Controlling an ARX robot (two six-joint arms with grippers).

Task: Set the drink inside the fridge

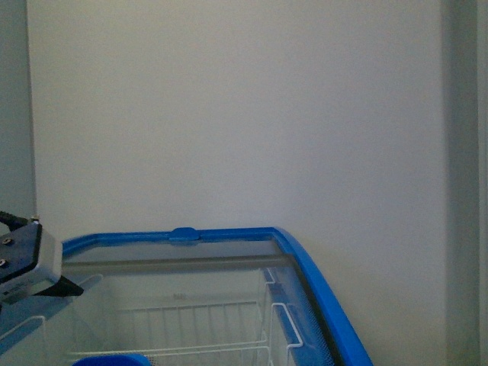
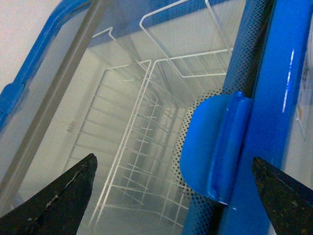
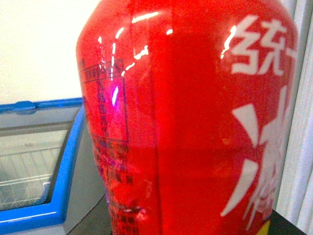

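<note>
Pressed close to the right wrist camera, the drink [image 3: 190,122]: glossy red label with white characters, filling nearly the whole view, up in the air near the fridge [image 3: 63,171], not inside it. Right claw hidden behind it; impossible to tell whether clamped or loose. In the left wrist view, left claw [image 2: 172,164] spread wide and empty, dark fingertips [image 2: 63,196] far apart, just above the glass lid [image 2: 193,117], its blue handle [image 2: 215,147] between them. Under the glass, white wire baskets [image 2: 142,147]. In the front view, left arm [image 1: 27,263] at the left edge over the lid, blue rim [image 1: 313,282] curving away, plain pale wall [image 1: 244,114] behind.
</note>
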